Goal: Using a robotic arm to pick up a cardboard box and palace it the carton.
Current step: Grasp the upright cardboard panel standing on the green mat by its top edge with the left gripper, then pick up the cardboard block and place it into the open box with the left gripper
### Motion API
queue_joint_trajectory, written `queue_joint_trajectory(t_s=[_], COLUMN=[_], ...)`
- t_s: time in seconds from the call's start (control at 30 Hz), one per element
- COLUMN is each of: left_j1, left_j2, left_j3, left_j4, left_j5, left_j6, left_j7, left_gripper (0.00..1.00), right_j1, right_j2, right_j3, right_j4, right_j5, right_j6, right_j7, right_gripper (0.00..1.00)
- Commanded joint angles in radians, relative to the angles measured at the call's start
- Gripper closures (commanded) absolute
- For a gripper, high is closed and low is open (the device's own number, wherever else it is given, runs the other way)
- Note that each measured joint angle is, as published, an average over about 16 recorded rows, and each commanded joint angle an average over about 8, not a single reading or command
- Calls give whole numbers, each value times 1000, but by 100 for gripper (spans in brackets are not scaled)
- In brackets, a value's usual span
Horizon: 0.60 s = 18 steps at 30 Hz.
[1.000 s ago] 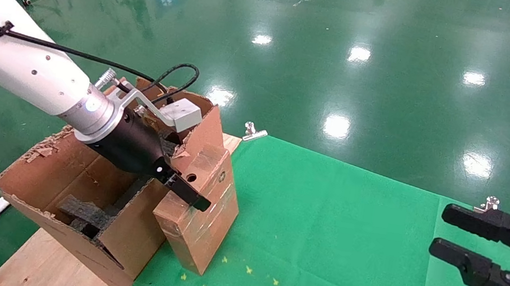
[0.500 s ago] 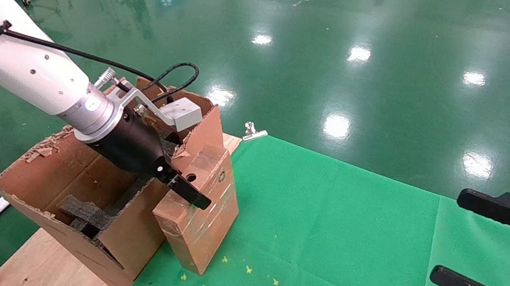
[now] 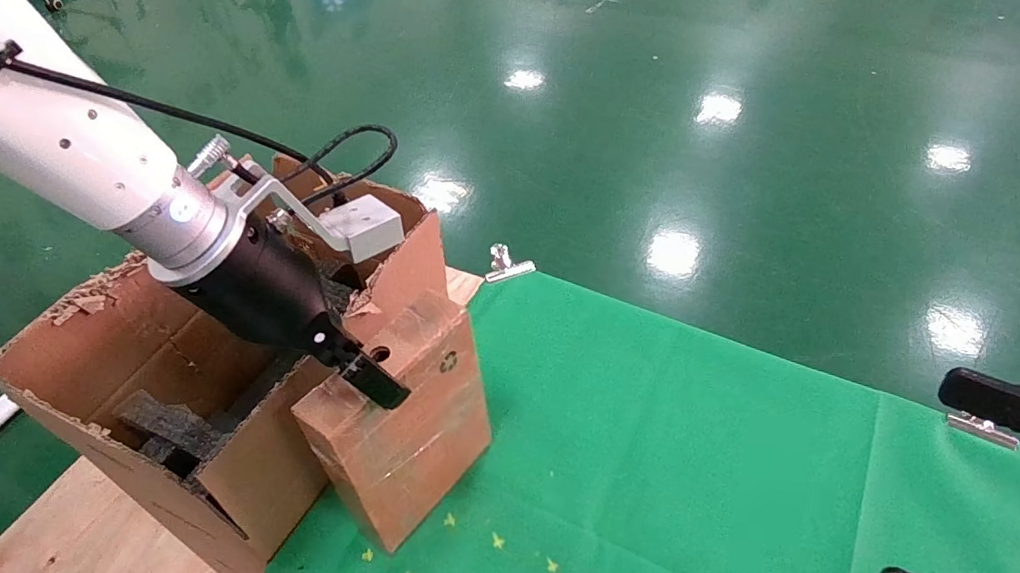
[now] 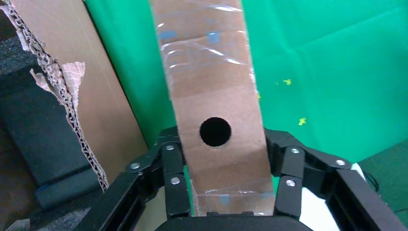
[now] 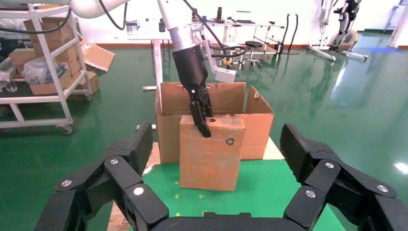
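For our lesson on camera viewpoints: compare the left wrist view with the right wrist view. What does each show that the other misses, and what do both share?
Only the left wrist view shows, close up, the left hand closing around the cardboard box, and yellow marks on the green cloth.

Only the right wrist view shows the open right hand, the whole carton, the white robotic arm and a shelf trolley.

Both show the box's round hole.
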State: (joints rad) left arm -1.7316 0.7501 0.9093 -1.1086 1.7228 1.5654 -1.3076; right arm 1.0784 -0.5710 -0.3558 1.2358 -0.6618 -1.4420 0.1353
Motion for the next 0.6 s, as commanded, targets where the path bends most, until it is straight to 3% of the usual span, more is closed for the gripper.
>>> queue_joint_trajectory(t_s=[0.03,0.33,0.6], left_j1=[0,-10,-92], left_j2=[0,-10,-56], left_j3=[0,-7,-78], left_j4=[0,-3,3], left_j5=[0,-16,-101], left_j6=[0,-8,-36], left_j7=[0,11,112], left_gripper=[100,100,100], right_j1=[0,0,0], right_j2=[0,0,0], right_j3=[0,0,0], right_j4=[0,0,0], right_j5=[0,0,0], right_j6=[0,0,0], right_j7=[0,0,0], right_gripper=[0,0,0])
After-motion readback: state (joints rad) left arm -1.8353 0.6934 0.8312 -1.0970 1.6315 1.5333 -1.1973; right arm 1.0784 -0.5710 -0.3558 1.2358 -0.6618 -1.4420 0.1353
